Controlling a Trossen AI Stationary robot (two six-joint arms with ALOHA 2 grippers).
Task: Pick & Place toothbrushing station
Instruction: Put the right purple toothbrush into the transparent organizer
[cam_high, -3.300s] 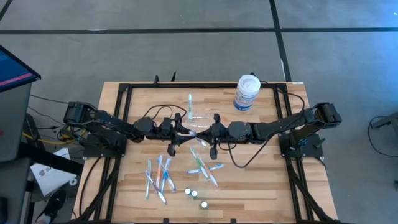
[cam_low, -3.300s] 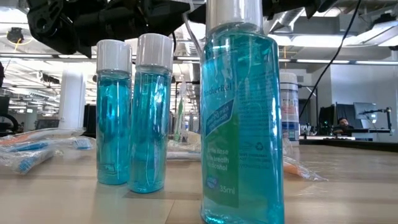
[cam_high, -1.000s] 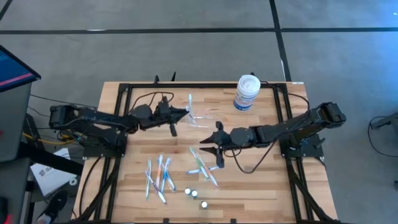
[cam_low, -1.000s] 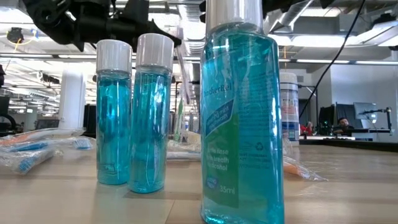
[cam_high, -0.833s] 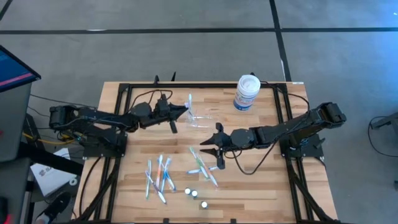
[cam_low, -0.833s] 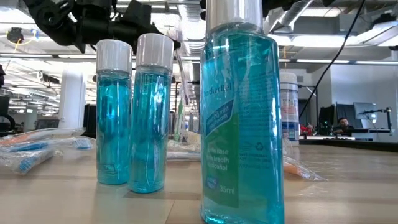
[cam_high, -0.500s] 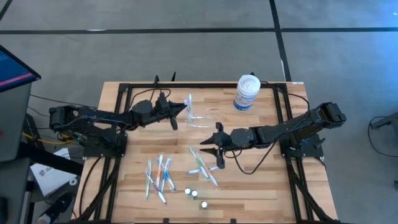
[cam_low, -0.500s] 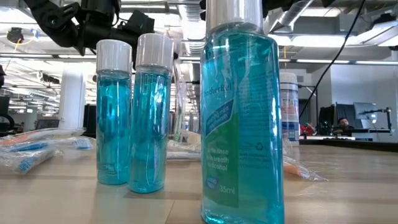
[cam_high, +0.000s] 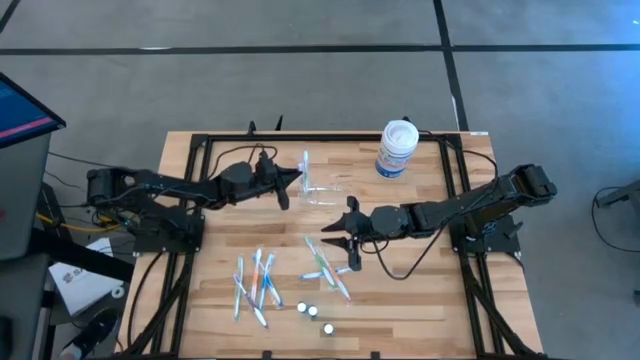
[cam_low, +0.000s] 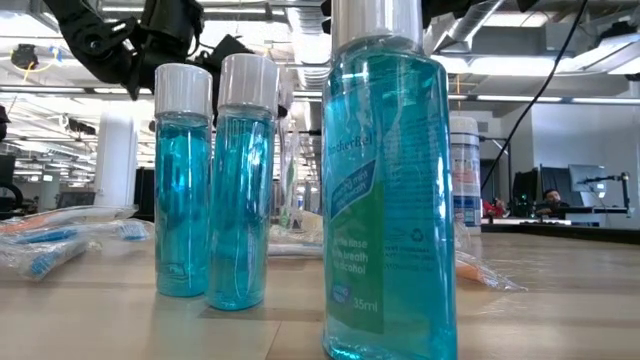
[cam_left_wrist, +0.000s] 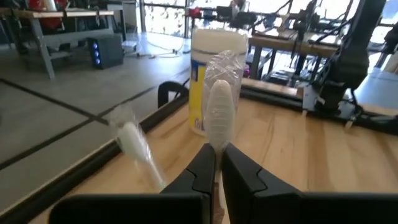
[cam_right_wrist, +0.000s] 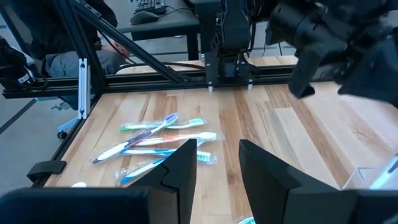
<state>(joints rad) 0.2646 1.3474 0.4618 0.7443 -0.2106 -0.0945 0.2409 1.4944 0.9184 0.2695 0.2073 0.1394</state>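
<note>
Left claw (cam_high: 296, 178): reaching in from the left of the high view towards the upper middle of the bench (cam_high: 430, 290), its fingers pressing together on a wrapped toothbrush (cam_left_wrist: 219, 115), which is standing upright above them in the left wrist view.
Toothbrushing station (cam_high: 322, 192): sitting on the bench just right of the left claw in the high view, upper middle of the frame; clear plastic, so I cannot tell whether the held toothbrush is touching it.
White jar (cam_high: 397, 148): standing upright near the bench's upper right edge, well apart from the station.
Right claw (cam_high: 332, 238): hanging at the centre of the high view, below the station, fingers spreading apart and gripping nothing.
Loose toothbrushes (cam_high: 255, 285): lying scattered across the lower middle of the bench.
Mouthwash bottles (cam_low: 390, 180): three blue ones standing upright, filling the front of the low view.
</note>
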